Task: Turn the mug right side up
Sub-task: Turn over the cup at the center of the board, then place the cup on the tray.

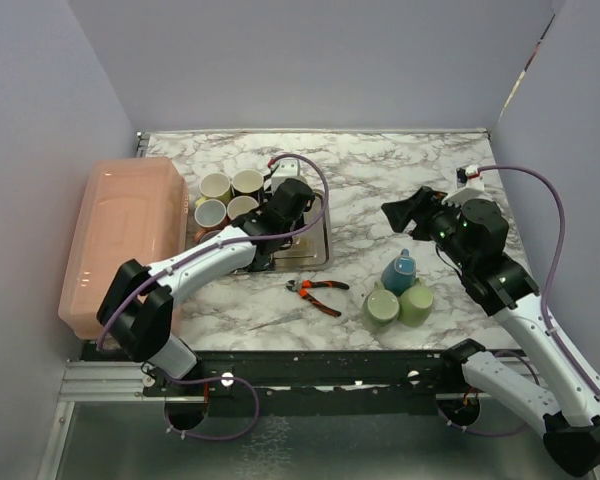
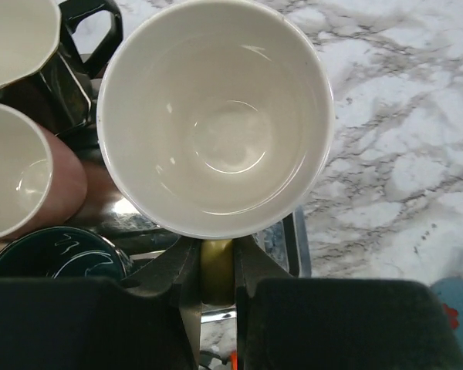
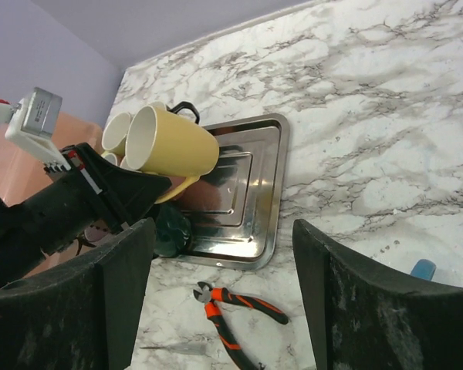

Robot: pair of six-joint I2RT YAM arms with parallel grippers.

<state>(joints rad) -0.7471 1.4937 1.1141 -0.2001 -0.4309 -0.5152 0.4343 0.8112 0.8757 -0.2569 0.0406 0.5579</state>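
Note:
A yellow mug with a white inside is held by its handle between my left gripper's fingers. Its open mouth faces the left wrist camera. In the top view the mug is mostly hidden beneath my left gripper and its camera. The right wrist view shows the mug tilted over the tray, with the left gripper's jaws on its handle. My right gripper is open and empty, hovering right of the tray.
Other mugs crowd the tray's left side: two cream ones, a pink one, and a dark one upright. Orange pliers lie in front of the tray. A blue mug and two green mugs stand front right. A pink box is at the left.

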